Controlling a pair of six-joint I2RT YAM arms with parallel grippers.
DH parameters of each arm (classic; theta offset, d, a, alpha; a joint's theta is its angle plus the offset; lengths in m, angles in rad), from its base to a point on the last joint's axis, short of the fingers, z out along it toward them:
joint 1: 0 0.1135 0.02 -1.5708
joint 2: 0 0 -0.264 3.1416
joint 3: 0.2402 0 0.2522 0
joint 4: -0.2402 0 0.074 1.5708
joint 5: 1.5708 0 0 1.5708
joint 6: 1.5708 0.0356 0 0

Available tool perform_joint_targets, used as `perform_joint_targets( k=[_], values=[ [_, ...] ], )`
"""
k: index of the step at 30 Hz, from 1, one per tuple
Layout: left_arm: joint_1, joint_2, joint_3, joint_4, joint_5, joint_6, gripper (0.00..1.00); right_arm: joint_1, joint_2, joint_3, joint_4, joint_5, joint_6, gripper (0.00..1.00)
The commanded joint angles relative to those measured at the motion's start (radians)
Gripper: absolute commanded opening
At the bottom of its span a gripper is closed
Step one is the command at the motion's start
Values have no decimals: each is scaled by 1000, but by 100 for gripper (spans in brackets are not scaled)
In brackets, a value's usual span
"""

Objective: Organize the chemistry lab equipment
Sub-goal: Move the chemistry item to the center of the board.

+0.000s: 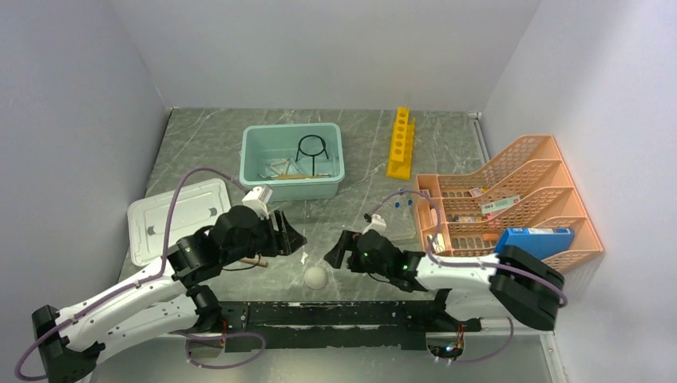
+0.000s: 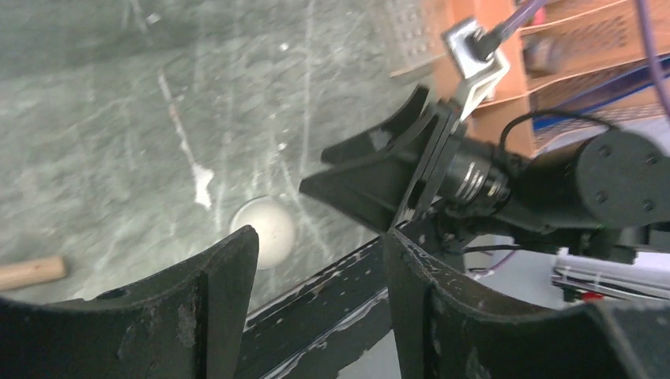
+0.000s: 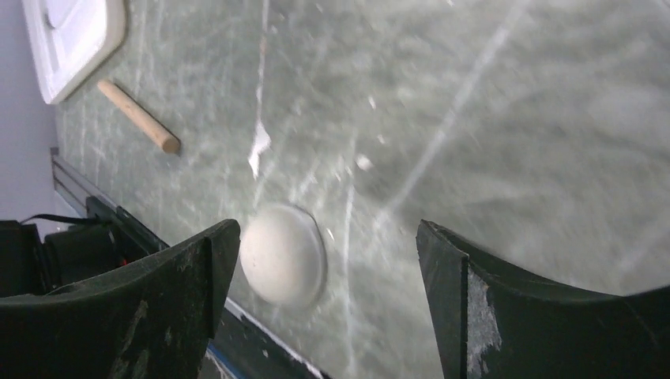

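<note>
The yellow test-tube rack (image 1: 401,142) lies at the back right. The black wire ring stand (image 1: 311,150) stands in the teal tub (image 1: 254,140) with silver wire pieces (image 1: 275,169) and a wooden stick (image 1: 297,176). Another wooden stick (image 1: 254,261) lies under my left arm; it also shows in the left wrist view (image 2: 31,272) and the right wrist view (image 3: 138,117). Small blue-capped tubes (image 1: 403,203) lie beside the organiser. My left gripper (image 1: 297,238) (image 2: 320,253) is open and empty. My right gripper (image 1: 335,254) (image 3: 328,237) is open and empty, facing it. A purple hose shows along each arm.
A white round dome (image 1: 316,277) (image 2: 265,229) (image 3: 283,254) sits on the table between the two grippers, near the front rail. The grey-white lid (image 1: 180,219) (image 3: 75,31) lies at the left. The orange mesh organiser (image 1: 519,171) with a blue box (image 1: 535,238) stands at the right.
</note>
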Motion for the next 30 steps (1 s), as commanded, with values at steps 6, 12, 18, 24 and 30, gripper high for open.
perform_joint_targets(
  k=[6,12,18,24,30],
  values=[
    [5,-54,41,-200,-50,47,65,-62,438,35,556,-329,-50,82],
    [5,-94,19,-206,-41,45,65,61,628,-14,790,-375,96,78],
    [5,-80,11,-198,-20,58,65,215,735,-135,1015,-356,240,77],
    [6,-66,-16,-163,20,69,65,213,717,-272,1104,-415,251,74],
    [5,-47,-31,-149,25,78,65,229,499,-169,682,-395,104,75]
  ],
)
